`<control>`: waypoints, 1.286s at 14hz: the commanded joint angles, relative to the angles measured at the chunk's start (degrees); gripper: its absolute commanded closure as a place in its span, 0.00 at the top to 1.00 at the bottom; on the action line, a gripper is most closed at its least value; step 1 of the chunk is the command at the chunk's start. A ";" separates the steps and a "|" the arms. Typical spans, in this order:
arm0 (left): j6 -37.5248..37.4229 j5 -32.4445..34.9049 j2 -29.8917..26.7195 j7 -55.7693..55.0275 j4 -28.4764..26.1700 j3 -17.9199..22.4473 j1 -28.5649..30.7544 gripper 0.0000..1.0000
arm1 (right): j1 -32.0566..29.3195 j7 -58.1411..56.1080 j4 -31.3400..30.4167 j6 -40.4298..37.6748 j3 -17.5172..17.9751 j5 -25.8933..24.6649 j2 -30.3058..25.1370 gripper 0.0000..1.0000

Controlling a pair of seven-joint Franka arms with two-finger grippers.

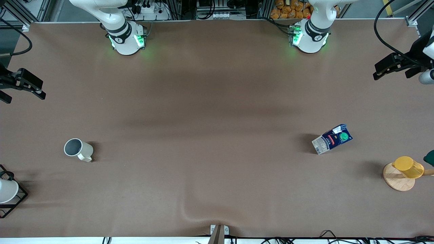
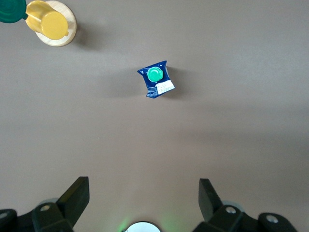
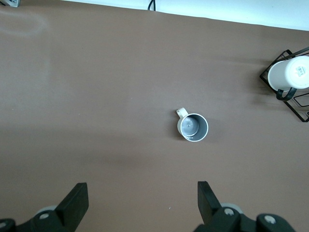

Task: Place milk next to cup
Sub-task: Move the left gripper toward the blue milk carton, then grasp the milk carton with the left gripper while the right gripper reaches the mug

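- My desk (image 1: 217,101) is covered in plain brown and carries everything here.
- My left claw (image 1: 395,67) hangs high over the left arm's end of the desk, fingers (image 2: 75,195) spread wide and holding nothing; this arm is moving slowly.
- My right claw (image 1: 23,84) hangs high over the right arm's end, fingers (image 3: 75,200) equally wide and empty.
- A white cup in a black wire rack (image 1: 8,193) stands at the right arm's end, nearer to the front camera than the cup.
- A yellow cup (image 1: 408,166) rests on a round wooden stand (image 1: 396,181) at the left arm's end.
- The milk (image 1: 332,139), a dark blue carton with a green cap, stands upright toward the left arm's end, near the yellow cup and farther from the front camera.
- The cup (image 1: 78,149), a cream mug with a grey inside, stands upright toward the right arm's end, well apart from the milk.
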 commanded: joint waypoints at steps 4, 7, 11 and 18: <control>5.29 4.66 6.78 0.22 -0.63 -1.04 -0.03 1.00 | 0.05 1.19 0.24 -0.40 0.12 -0.83 0.14 1.00; 12.43 4.92 12.68 -0.57 -0.11 -1.05 -0.12 1.00 | 0.23 1.01 0.24 -0.40 0.12 -0.83 0.49 1.00; 15.17 5.00 17.78 -10.21 -0.29 -1.05 -0.20 1.00 | 0.14 0.40 0.06 -0.40 0.12 -0.74 0.58 1.00; 27.18 4.04 22.37 -13.49 -9.49 -1.22 2.43 1.00 | 1.02 0.49 -0.81 5.99 0.21 -0.74 8.47 1.00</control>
